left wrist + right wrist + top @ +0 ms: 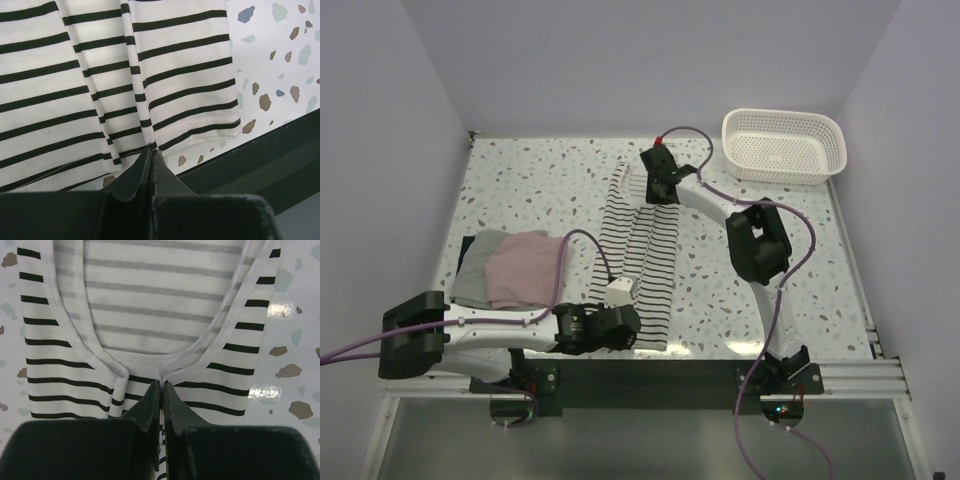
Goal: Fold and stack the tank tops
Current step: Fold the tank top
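The white tank top with thin black stripes (650,250) lies stretched in a long strip down the middle of the table, its sides folded inward. My right gripper (663,196) is at its far end, shut on the cloth just below the neckline (161,383). My left gripper (636,328) is at the near end, shut on a pleat at the hem (151,149). To the left, a folded pink tank top (525,265) rests on a grey layer, with a dark top's edge (466,252) showing beside it.
A white lattice basket (785,172) stands at the back right corner. The black rail (670,375) runs along the table's near edge, right in front of the hem. Purple cables loop from both arms over the speckled tabletop (760,300).
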